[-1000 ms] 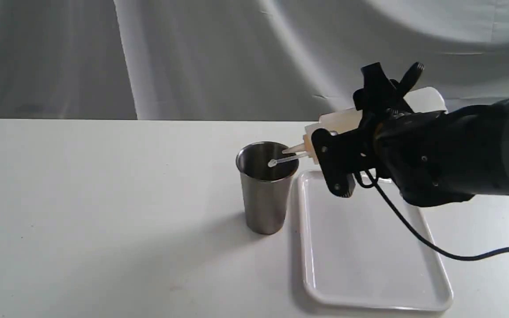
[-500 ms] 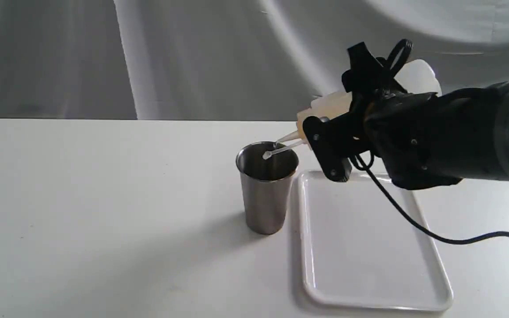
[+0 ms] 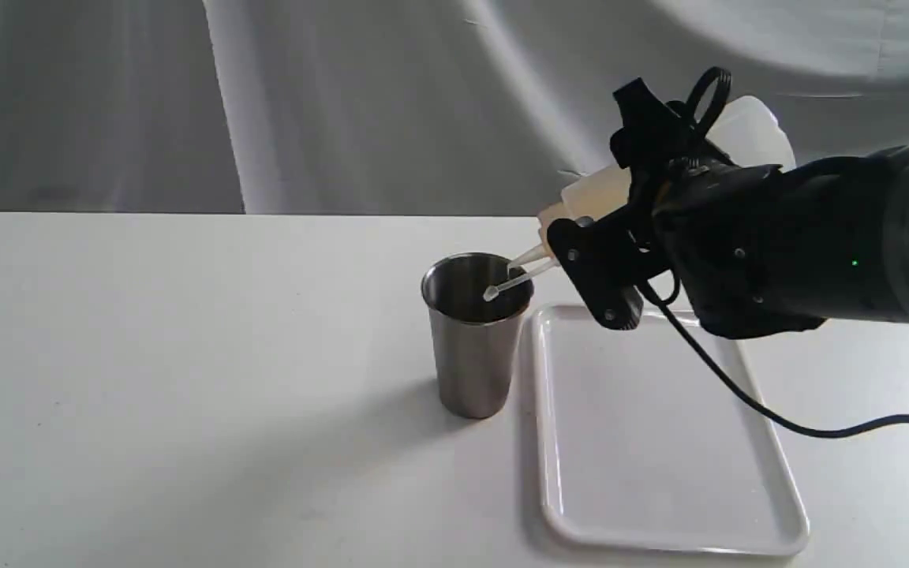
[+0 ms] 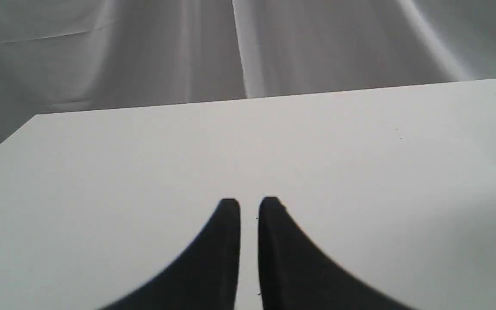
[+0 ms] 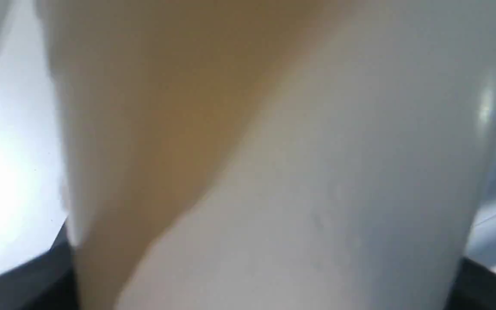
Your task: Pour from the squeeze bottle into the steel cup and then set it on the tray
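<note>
We see a white surface (image 3: 186, 355), grey drapes (image 3: 344, 102) behind, right hand (image 3: 619, 201) clamping the squeeze bottle (image 3: 750, 134), left hand (image 4: 249, 206) nearly together.

Exterior, left wrist share table (image 3: 186, 394) — right wrist close-up.

We see a white table (image 3: 186, 355) filling the lower part of the exterior frame, its far edge running straight across a little above mid-height. Its top is matte, with a few faint specks toward the lower left. Two things rest on it. A steel cup (image 3: 474, 347) stands upright just right of centre, mouth up, narrowing toward its base, with a soft shadow spreading to the lower left. A flat white tray (image 3: 644, 457) lies in the lower right, its left rim just beside the cup. They do not touch. In the left wrist view the table (image 4: 144, 163) shows as plain white surface.
</note>
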